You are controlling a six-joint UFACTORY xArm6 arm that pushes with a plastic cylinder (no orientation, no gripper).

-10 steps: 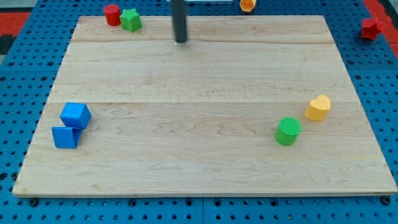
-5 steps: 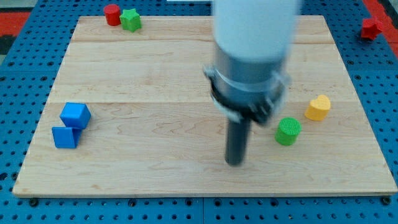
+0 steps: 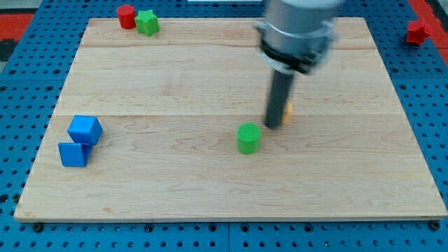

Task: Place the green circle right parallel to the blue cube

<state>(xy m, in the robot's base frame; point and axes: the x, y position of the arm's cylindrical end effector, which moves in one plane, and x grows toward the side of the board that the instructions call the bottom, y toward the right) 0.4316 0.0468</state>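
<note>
Green circle (image 3: 248, 138): a short cylinder lying near the middle of the worktop (image 3: 210, 196), a little toward the view's bottom, well apart from everything at the view's left.

Blue cube (image 3: 85, 129): near the worktop's left edge, touching a second blue block (image 3: 73, 154) just below and left of it (which of the two the task means I cannot tell).

My tip (image 3: 274, 126): end of the dark rod, just to the upper right of the green circle, near it; whether they touch I cannot tell. No claw is fitted on this arm, so I have nothing to report as apart, together or clamped.

Yellow block (image 3: 287, 110): only a sliver shows, just behind the rod on its right side; shape hidden.

Red block (image 3: 126, 15): at the worktop's top edge toward the left, rounded in outline.

Green star (image 3: 147, 22): touching or just beside the red block, on its right.

Red piece (image 3: 418, 31): off the worktop, on the blue pegboard (image 3: 434, 105) at the view's top right; shape unclear.

Arm body (image 3: 297, 28): grey and blurred, coming down from the view's top.
</note>
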